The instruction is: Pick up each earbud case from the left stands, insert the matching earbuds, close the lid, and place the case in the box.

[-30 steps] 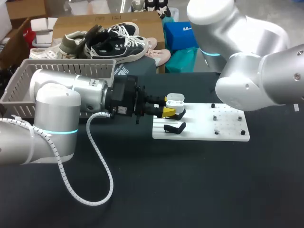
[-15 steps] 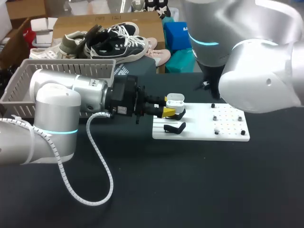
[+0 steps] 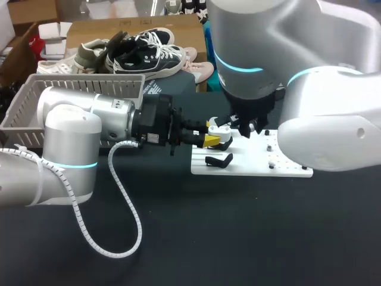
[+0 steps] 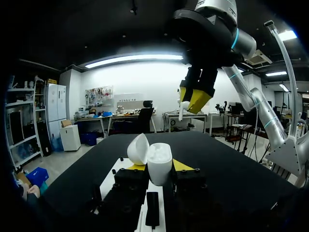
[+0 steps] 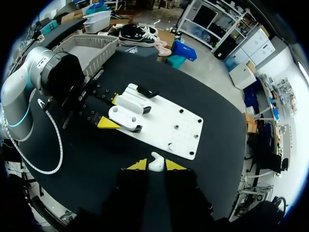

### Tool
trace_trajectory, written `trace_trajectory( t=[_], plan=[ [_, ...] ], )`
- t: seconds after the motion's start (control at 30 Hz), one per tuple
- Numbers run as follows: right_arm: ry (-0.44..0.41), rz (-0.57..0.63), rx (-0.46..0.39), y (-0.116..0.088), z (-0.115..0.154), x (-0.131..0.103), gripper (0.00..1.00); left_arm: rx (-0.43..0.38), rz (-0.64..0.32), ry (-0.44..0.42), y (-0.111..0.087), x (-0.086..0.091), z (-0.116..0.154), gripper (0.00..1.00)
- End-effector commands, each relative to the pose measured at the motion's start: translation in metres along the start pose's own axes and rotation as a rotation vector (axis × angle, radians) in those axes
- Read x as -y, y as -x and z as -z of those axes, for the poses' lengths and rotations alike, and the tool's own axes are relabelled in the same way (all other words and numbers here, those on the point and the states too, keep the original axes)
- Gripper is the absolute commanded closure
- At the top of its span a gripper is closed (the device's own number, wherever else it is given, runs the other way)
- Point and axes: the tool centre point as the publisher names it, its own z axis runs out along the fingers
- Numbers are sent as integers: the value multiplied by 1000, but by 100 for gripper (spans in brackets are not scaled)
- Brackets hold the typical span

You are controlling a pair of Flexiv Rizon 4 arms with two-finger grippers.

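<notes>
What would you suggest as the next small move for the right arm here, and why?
Probably bring the right gripper down toward the case to seat the earbud. It holds the earbud above the case, not yet in it; the lid stands open, and the left gripper grips the case.

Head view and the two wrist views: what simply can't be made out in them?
Head view: the right arm covers the white board's right side.
Left wrist view: the left gripper's own body hides whatever lies under the earbud case.
Right wrist view: the earbud is half hidden inside that gripper; whether the open case already holds one is too small to tell.
</notes>
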Motion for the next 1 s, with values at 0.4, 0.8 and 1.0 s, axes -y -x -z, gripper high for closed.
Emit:
trace_trajectory(
  t=[0.4,0.8,1.0],
  plan=[
    [3,-59,21,4,6,-7,100,0,0,0,0,0,0,100],
    [-209,-322,-115,20,17,-21,100,0,0,0,0,0,0,100],
    [-182,-333,-163,13,9,-21,100,0,0,0,0,0,0,100]
  ],
)
